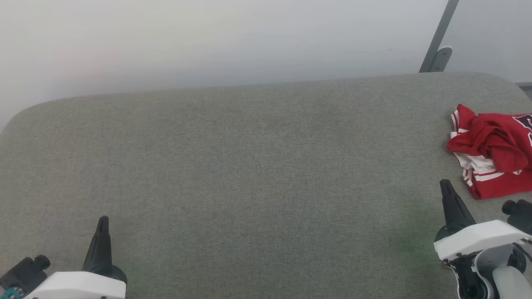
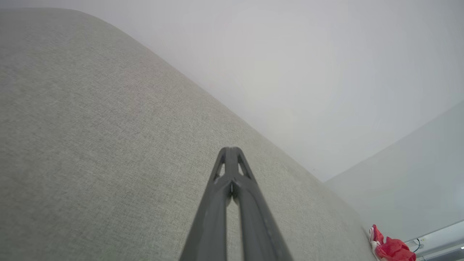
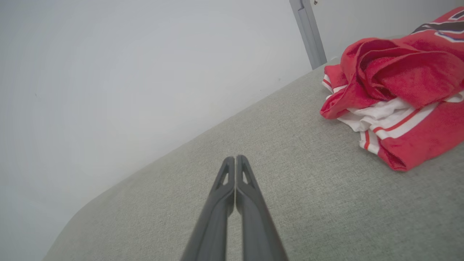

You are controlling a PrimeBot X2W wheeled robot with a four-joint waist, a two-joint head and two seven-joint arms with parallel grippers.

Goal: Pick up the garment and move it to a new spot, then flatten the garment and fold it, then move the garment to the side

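The grey fabric tabletop [image 1: 249, 166] lies open from its left rim right across the middle, with broad room for a gripper to sweep. The one obstacle on it is the crumpled red jersey [image 1: 494, 149], heaped at the right edge just beyond the right gripper [image 1: 444, 185]. The far side is closed off by the pale wall [image 1: 208, 41] and, at the right, by a slanted grey post [image 1: 436, 45].
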